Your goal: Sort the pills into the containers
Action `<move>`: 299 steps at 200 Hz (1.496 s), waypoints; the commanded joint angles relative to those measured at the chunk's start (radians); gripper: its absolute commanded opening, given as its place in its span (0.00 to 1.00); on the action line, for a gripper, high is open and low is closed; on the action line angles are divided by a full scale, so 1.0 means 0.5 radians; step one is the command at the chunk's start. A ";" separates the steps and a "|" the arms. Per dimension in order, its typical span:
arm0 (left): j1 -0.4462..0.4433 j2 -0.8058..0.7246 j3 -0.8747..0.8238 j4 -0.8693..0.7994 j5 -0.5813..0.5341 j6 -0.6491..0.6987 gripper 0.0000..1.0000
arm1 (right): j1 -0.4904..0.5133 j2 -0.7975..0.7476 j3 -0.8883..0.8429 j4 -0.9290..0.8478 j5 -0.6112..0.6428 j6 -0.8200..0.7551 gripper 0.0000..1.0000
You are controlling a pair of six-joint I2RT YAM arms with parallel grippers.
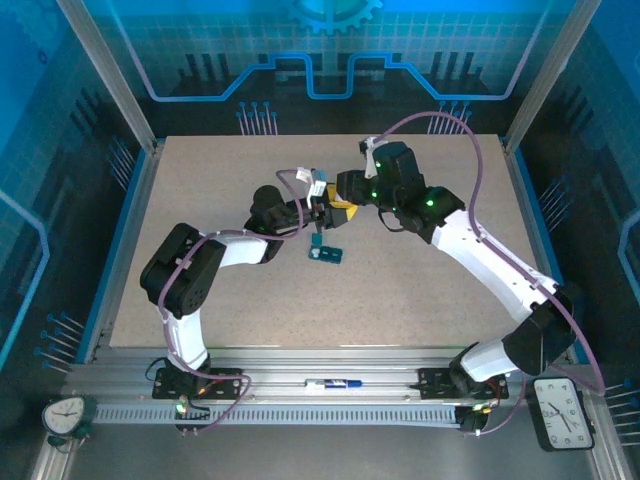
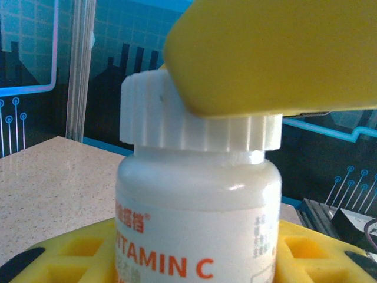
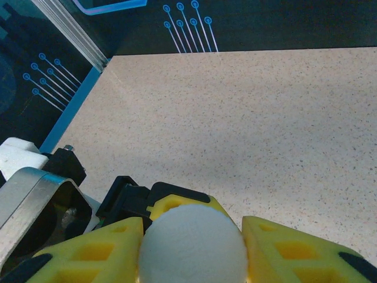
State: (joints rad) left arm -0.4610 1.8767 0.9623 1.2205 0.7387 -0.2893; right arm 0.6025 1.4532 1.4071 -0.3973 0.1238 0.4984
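Where both arms meet over the middle of the table [image 1: 200, 200], little crowds them. The pill box [image 1: 326, 255], dark teal, lies flat on the table just near of the grippers and apart from them; contents too small to tell. At the near edge a marker pen [image 1: 335, 383] lies on the rail [image 1: 260, 385] btwn the arm bases, w/ one clock [image 1: 65, 415] at the near-left corner and another clock [image 1: 563, 412] near-right. Blue printed panels [image 1: 330, 50] wall off the left, right & far sides.

The bottle [image 2: 194, 200] is white w/ a ribbed white cap [image 2: 177, 118]. Its label [image 2: 165, 265] reads "VITAMIN C" in orange caps, w/ small orange characters above; the fine print on the right side is unreadable.

L gripper [image 2: 194, 250] reaches in from the left, fingers closed on the bottle body, one yellow finger each side, bottle upright. L arm [image 1: 185, 270] has its elbow up at left, forearm running right to centre. R gripper [image 3: 192, 250] points down, fingers part open around the cap, not yet gripping it; one R finger [image 2: 271, 53] covers the cap's upper right in the L wrist view. R arm [image 1: 490, 260] stretches from the near-right base far & left.
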 commanded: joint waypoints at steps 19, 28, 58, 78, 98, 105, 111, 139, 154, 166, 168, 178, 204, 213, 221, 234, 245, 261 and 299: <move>-0.008 -0.050 0.055 0.197 -0.057 -0.001 0.00 | 0.051 0.089 0.128 -0.227 -0.093 -0.005 0.51; -0.007 -0.050 0.054 0.197 -0.058 -0.001 0.00 | 0.039 0.096 0.170 -0.253 -0.111 -0.026 0.55; -0.006 -0.054 0.048 0.187 -0.054 0.005 0.00 | -0.032 0.101 0.317 -0.354 -0.247 -0.093 0.65; -0.007 -0.055 0.048 0.185 -0.057 0.008 0.00 | -0.083 0.122 0.441 -0.452 -0.359 -0.162 0.71; -0.007 -0.053 0.050 0.191 -0.057 0.003 0.00 | -0.115 0.108 0.501 -0.501 -0.380 -0.268 0.76; -0.007 -0.053 0.050 0.191 -0.055 0.002 0.00 | -0.129 0.096 0.508 -0.504 -0.400 -0.314 0.78; -0.006 -0.052 0.048 0.191 -0.054 0.003 0.00 | -0.144 0.089 0.514 -0.504 -0.430 -0.358 0.79; -0.008 -0.059 0.048 0.186 -0.051 0.002 0.00 | -0.208 0.109 0.574 -0.586 -0.535 -0.594 0.81; -0.007 -0.062 0.051 0.184 -0.048 0.002 0.00 | -0.232 0.142 0.600 -0.646 -0.547 -0.697 0.81; -0.007 -0.063 0.051 0.182 -0.048 0.002 0.00 | -0.247 0.159 0.603 -0.665 -0.543 -0.748 0.81; -0.007 -0.063 0.051 0.184 -0.048 0.002 0.00 | -0.251 0.160 0.603 -0.668 -0.545 -0.754 0.81; -0.007 -0.066 0.051 0.180 -0.048 0.005 0.00 | -0.257 0.173 0.610 -0.677 -0.559 -0.776 0.81; -0.007 -0.066 0.054 0.173 -0.048 0.005 0.00 | -0.260 0.207 0.622 -0.688 -0.624 -0.793 0.80; -0.008 -0.066 0.057 0.173 -0.048 0.005 0.00 | -0.261 0.219 0.630 -0.691 -0.637 -0.794 0.80; -0.007 -0.066 0.058 0.173 -0.048 0.005 0.00 | -0.261 0.234 0.636 -0.693 -0.650 -0.797 0.80; -0.008 -0.066 0.054 0.173 -0.048 0.003 0.00 | -0.260 0.255 0.646 -0.693 -0.664 -0.794 0.79; -0.005 -0.068 0.054 0.171 -0.048 0.007 0.00 | -0.261 0.271 0.652 -0.696 -0.673 -0.791 0.79; -0.006 -0.069 0.051 0.172 -0.051 0.008 0.00 | -0.262 0.294 0.669 -0.705 -0.686 -0.788 0.76; -0.007 -0.069 0.051 0.172 -0.048 0.006 0.00 | -0.275 0.330 0.683 -0.712 -0.708 -0.776 0.66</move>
State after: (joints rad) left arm -0.4610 1.8767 0.9642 1.2659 0.7197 -0.2893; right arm 0.4812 1.6047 1.7130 -0.7322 -0.2001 0.1181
